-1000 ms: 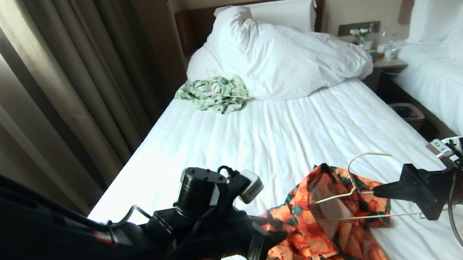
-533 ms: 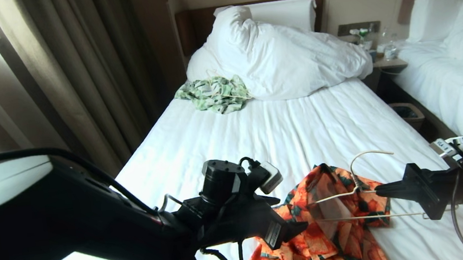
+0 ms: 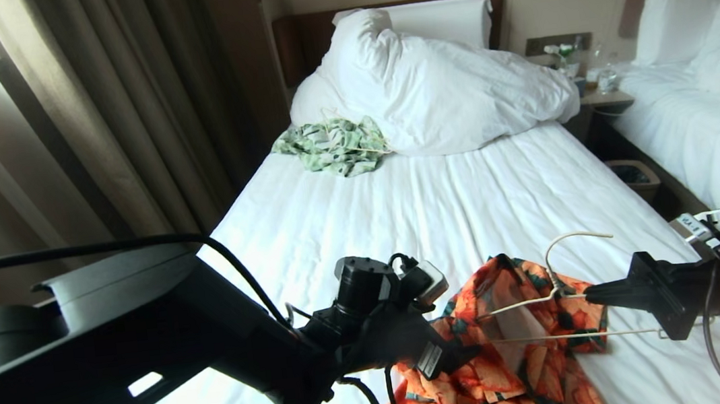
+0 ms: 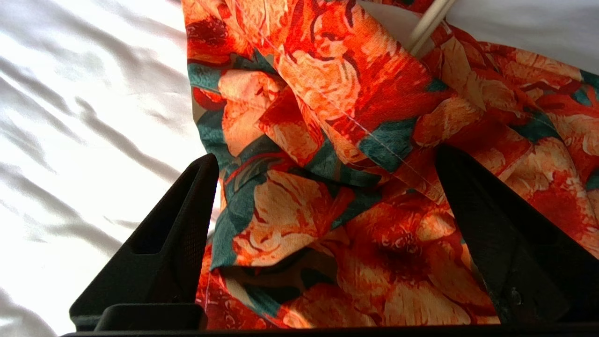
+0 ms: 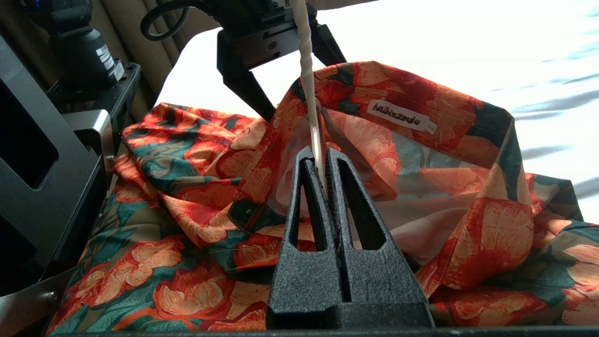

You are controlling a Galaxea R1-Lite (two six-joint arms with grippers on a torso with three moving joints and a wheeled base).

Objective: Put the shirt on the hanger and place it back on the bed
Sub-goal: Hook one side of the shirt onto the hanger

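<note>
shirt (image 3: 520, 360) crumpled at the near end of the bed (image 3: 402, 211), lower part cut off, hanger (image 3: 568, 300) partly buried, hook toward the duvet (image 3: 441, 84), right gripper (image 5: 320, 180) clamped beside its neck, left gripper (image 4: 327, 187) spread over the cloth

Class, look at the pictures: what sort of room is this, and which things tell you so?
Most likely a twin hotel room: two white-sheeted beds with matching headboards, a nightstand between them, and full-length curtains.
</note>
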